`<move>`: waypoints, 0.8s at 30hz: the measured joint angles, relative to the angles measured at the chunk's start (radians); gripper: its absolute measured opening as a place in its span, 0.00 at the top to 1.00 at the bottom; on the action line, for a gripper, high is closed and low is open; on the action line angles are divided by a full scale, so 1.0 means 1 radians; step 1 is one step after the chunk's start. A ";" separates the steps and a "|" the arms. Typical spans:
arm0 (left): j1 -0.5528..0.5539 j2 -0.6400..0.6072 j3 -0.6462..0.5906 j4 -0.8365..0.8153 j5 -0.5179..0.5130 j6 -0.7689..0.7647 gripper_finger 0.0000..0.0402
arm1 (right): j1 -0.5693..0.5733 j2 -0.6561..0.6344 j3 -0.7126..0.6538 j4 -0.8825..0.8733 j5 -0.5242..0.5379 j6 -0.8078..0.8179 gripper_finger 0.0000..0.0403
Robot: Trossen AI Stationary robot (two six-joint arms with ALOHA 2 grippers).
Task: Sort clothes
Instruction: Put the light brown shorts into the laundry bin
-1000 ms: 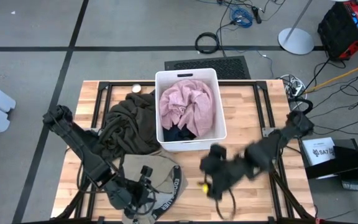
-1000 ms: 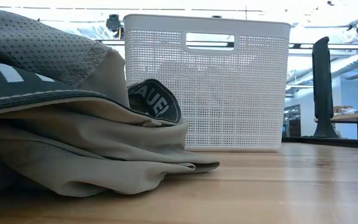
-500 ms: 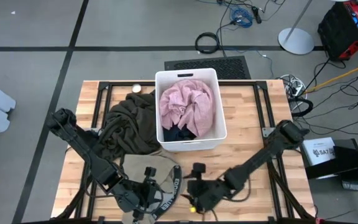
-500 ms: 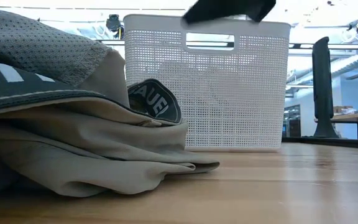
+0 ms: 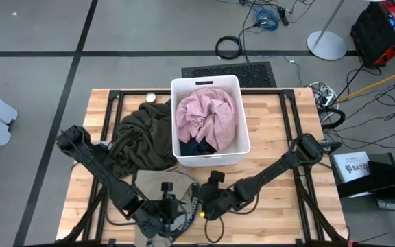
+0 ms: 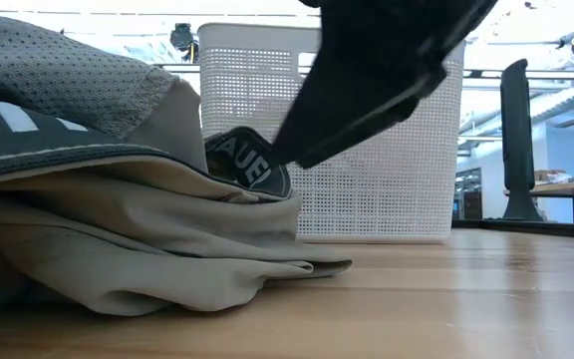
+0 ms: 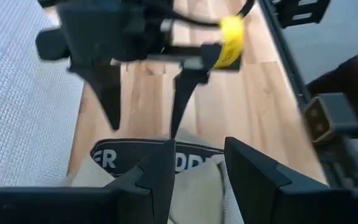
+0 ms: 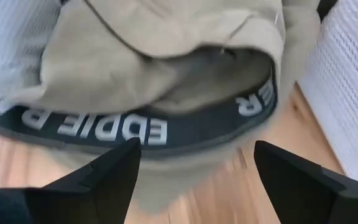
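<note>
Lying at the tabletop's [image 5: 273, 209] six o'clock edge, the beige garment [image 5: 158, 184] sits beneath the left gripper [image 5: 164, 221], fingers part-spread and empty, while the right gripper [image 5: 199, 204], fingers wide and empty, approaches its lettered waistband [image 8: 166, 134].

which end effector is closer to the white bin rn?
Right. The right end effector, open, is near the white bin's front wall; the left end effector sits farther off over the beige shorts.

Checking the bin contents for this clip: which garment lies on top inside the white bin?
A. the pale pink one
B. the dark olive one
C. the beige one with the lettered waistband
A: in the high view the pale pink garment fills the top of the white bin, with only a dark piece showing beneath it.
</note>
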 joint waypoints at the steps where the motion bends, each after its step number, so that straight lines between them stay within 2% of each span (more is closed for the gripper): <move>1: 0.008 0.006 0.000 0.000 0.000 0.000 0.63 | 0.005 -0.008 0.000 -0.022 0.000 0.007 0.25; 9: 0.088 0.065 0.000 -0.003 -0.029 0.025 0.63 | 0.026 -0.066 0.000 -0.167 0.000 0.095 0.25; 16: 0.152 0.114 0.000 -0.025 -0.052 0.018 0.63 | 0.026 -0.069 0.000 -0.225 0.000 0.144 0.25; 24: 0.201 0.189 0.000 -0.083 -0.076 -0.095 0.63 | 0.026 -0.068 0.000 -0.240 -0.001 0.160 0.25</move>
